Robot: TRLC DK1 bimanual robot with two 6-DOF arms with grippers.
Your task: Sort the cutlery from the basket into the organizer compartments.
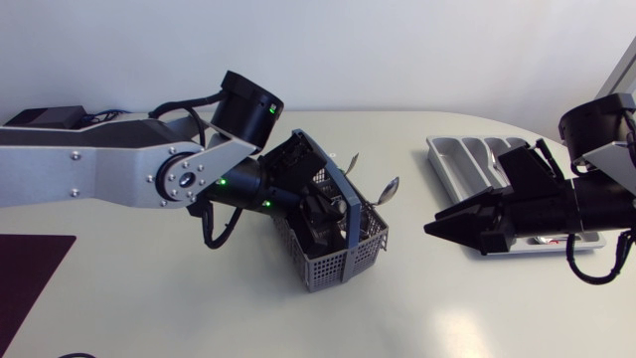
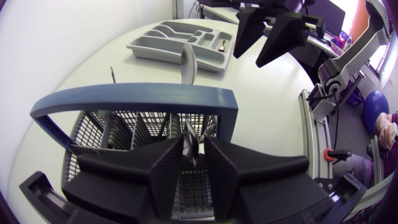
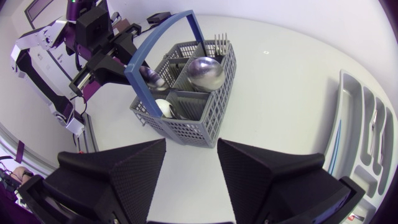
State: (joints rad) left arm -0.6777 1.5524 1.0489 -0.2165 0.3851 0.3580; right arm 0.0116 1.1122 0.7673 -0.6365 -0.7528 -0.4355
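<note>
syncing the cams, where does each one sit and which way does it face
Head: fixed above the table, looking down; left arm at the basket, right arm by the organizer.
Left wrist: on the left arm's last link, looking over the basket toward the organizer; left gripper shows, right gripper ahead.
Right wrist: on the right arm's last link, facing the basket and left arm; right gripper shows, open.
Shared: both wrist views see the basket, from opposite sides.

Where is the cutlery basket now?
Head view: the basket stands midway across the table, left gripper inside it, the organizer off to its right.
</note>
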